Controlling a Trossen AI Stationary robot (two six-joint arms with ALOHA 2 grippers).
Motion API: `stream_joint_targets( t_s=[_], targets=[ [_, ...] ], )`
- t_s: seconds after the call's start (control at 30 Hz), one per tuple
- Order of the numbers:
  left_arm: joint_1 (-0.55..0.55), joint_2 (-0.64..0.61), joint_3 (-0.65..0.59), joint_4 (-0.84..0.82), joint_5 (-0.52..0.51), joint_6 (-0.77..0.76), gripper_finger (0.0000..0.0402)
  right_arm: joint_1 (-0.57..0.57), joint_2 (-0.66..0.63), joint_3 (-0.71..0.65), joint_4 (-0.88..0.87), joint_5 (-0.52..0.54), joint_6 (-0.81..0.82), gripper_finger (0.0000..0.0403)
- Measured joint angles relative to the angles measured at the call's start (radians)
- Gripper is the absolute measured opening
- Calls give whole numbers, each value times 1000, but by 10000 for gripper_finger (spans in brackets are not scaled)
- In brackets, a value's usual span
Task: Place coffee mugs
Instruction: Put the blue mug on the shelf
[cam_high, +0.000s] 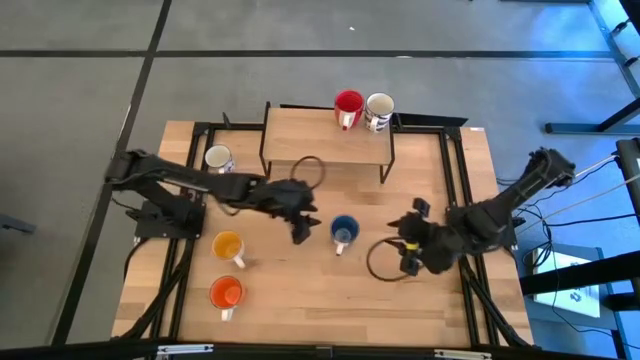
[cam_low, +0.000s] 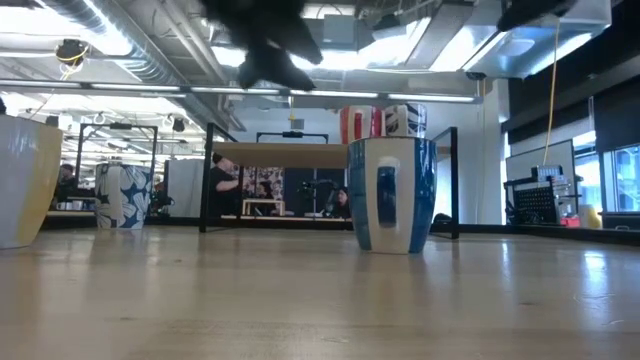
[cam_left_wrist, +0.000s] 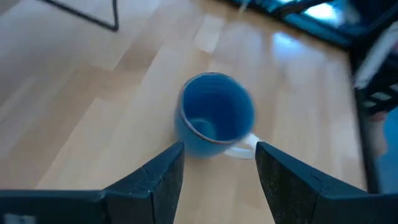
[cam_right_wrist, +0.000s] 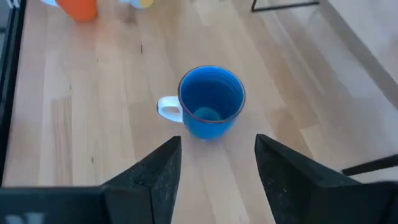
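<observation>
A blue mug (cam_high: 344, 231) stands upright on its base at the table's middle, with its white handle (cam_right_wrist: 166, 109) toward the near edge. My left gripper (cam_high: 302, 228) hovers just left of it, open, and in the left wrist view (cam_left_wrist: 219, 148) the mug (cam_left_wrist: 214, 115) lies ahead of the fingers. My right gripper (cam_high: 410, 240) is to the mug's right, open, also facing it (cam_right_wrist: 217, 142). A red mug (cam_high: 348, 105) and a white printed mug (cam_high: 379, 110) stand on the raised shelf. Another white mug (cam_high: 219, 158), a yellow-orange mug (cam_high: 228, 246) and an orange mug (cam_high: 226, 293) stand on the table's left half.
The wooden shelf (cam_high: 300, 135) on thin black legs stands at the far middle of the table. A black cable loop (cam_high: 380, 262) lies near my right gripper. Bare wood shows along the near edge and on the right half. People and benches show in the room behind.
</observation>
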Motion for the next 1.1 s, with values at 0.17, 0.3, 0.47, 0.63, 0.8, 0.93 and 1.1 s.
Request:
stream_joint_targets(
  t_s=[0.17, 0.3, 0.47, 0.63, 0.8, 0.93, 1.1],
  targets=[
    [50, 182, 222, -148, 21, 15, 193, 73, -22, -32, -19, 91, 48, 189],
    [76, 311, 394, -269, 57, 52, 193, 109, -22, -33, -89, 110, 101, 189],
    [87, 445, 574, -388, 89, 96, 193, 160, -22, -33, -195, 127, 227, 189],
    [92, 541, 650, -413, 73, 123, 192, 233, -22, -33, -297, 188, 389, 189],
    [92, 590, 653, -434, 65, 140, 192, 299, -22, -33, -360, 216, 517, 189],
    [89, 614, 653, -456, 73, 188, 192, 332, -21, -50, -364, 253, 579, 189],
    [82, 652, 653, -456, 75, 220, 192, 337, -21, -91, -355, 255, 645, 189]
  ],
)
